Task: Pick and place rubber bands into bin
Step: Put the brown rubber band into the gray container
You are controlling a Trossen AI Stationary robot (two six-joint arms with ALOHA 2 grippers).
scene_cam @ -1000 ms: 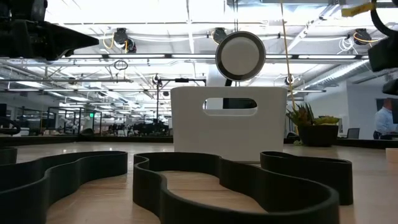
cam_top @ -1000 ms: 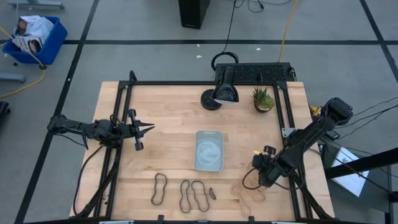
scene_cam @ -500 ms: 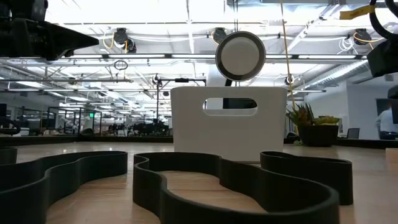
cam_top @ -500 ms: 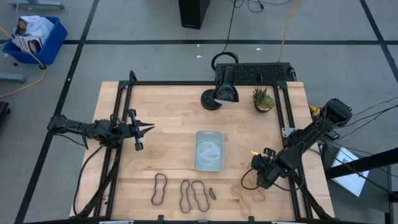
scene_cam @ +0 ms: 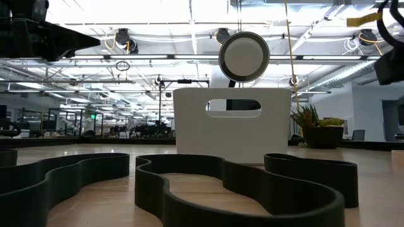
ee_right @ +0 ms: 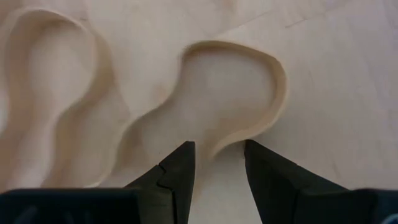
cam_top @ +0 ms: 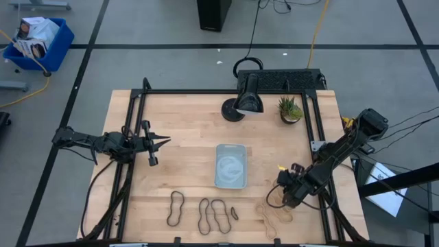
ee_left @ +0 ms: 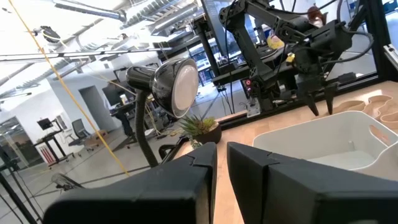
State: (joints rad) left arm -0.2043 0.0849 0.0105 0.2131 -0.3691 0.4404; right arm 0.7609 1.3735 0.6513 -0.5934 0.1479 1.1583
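The pale bin [cam_top: 231,166] stands at the table's middle, with a pale curl inside it. Four dark rubber bands [cam_top: 176,208] [cam_top: 204,215] [cam_top: 221,215] lie flat near the front edge and fill the low view [scene_cam: 240,183]. Tan bands [cam_top: 273,213] lie flat at the near right. My right gripper [cam_top: 288,197] points down over them, open. Its two fingertips [ee_right: 219,155] stand on either side of one wall of a tan band's end loop [ee_right: 239,87]. My left gripper [cam_top: 164,140] hovers at the table's left, slightly open and empty.
A black desk lamp [cam_top: 245,101] and a small potted plant [cam_top: 290,108] stand at the far side. Black frame rails [cam_top: 134,158] run along the table's left and right sides. A bright blue crate [cam_top: 38,41] sits on the floor, off the table.
Neither gripper has plainly moved, and the bands lie as before. A person seen far off at the right of the low view has passed out of sight.
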